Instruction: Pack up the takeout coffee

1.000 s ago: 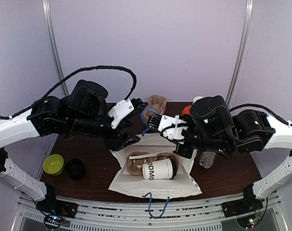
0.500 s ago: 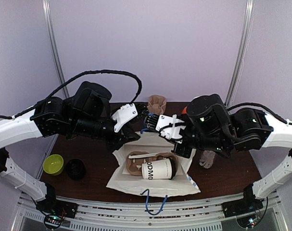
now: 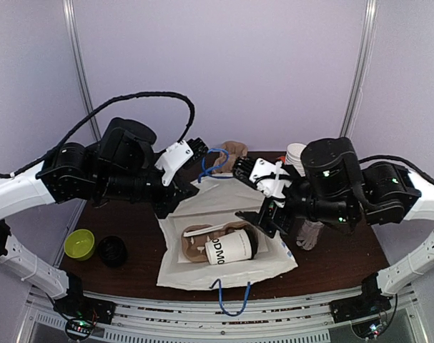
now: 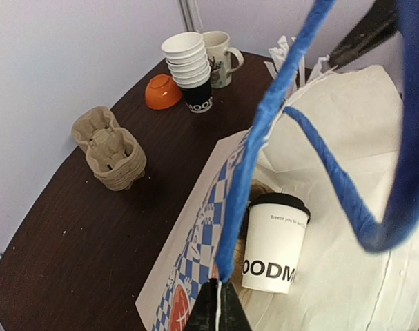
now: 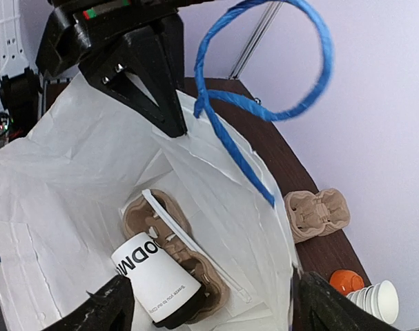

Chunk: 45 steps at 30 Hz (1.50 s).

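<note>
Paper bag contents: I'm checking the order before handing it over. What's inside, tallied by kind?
White paper cup with dark lid: 1
Brown moulded-pulp carrier tray: 1
Long white wrapped straw: 1
Total: 3
</note>
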Available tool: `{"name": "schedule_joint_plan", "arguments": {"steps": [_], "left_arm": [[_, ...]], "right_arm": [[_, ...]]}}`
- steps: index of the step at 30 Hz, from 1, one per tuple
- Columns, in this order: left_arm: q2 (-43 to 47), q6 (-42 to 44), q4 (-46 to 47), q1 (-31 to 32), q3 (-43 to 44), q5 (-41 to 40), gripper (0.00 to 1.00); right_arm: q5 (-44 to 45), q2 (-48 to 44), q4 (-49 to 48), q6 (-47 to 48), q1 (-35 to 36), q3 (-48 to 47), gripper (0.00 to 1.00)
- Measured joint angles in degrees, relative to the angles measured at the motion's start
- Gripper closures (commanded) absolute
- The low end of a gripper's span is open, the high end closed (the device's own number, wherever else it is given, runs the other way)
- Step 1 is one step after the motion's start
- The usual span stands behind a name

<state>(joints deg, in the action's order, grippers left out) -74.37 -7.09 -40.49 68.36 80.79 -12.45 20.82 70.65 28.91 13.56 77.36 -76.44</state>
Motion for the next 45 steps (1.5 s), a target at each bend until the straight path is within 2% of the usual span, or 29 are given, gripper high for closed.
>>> {"name": "schedule_joint_plan", "arguments": {"steps": [10, 15, 19, 25, 29, 34, 37, 40, 45], "left_arm": [[5.4, -15.1, 4.0, 1.8, -7.5, -7.4, 1.00], [4.4, -22.3, 6.0, 3.2, -8.9, -12.9, 1.00], [2.8, -25.1, 6.8, 4.0, -8.6, -17.6, 1.00], [-0.9, -26.2, 3.8, 5.4, -1.3, -22.7, 1.00], [0.1, -27.9, 1.6, 6.1, 1.9, -26.8, 1.00], [2.1, -30.1, -0.3, 7.3, 1.0, -31.0, 1.00], [1.9, -31.5, -1.0, 8.7, -0.5, -33.7, 1.00], [1.0, -32.9, -1.5, 10.5, -1.8, -36.7, 1.00], [-1.3, -34.2, -1.4, 13.0, -2.8, -41.1, 1.00]], "right_arm": [[2.1, -14.6, -9.2, -10.8, 0.0, 8.3, 0.15], [0.8, -18.3, -9.5, -15.5, 0.0, 8.0, 0.20], [-3.3, -15.5, -7.0, -17.3, 0.0, 4.1, 0.23], [-6.6, -9.9, -6.3, -17.7, 0.0, 2.4, 0.25], [-6.2, -7.2, -8.0, -17.4, 0.0, 2.5, 0.32], [-5.3, -0.9, -10.9, -17.9, 0.0, 2.3, 0.42], [-4.7, 4.3, -11.2, -19.1, -0.2, 1.2, 0.41], [-4.1, 7.3, -10.9, -21.0, -0.6, 0.6, 0.34], [-3.3, 6.2, -9.9, -24.1, -1.5, 0.6, 0.32]]}}
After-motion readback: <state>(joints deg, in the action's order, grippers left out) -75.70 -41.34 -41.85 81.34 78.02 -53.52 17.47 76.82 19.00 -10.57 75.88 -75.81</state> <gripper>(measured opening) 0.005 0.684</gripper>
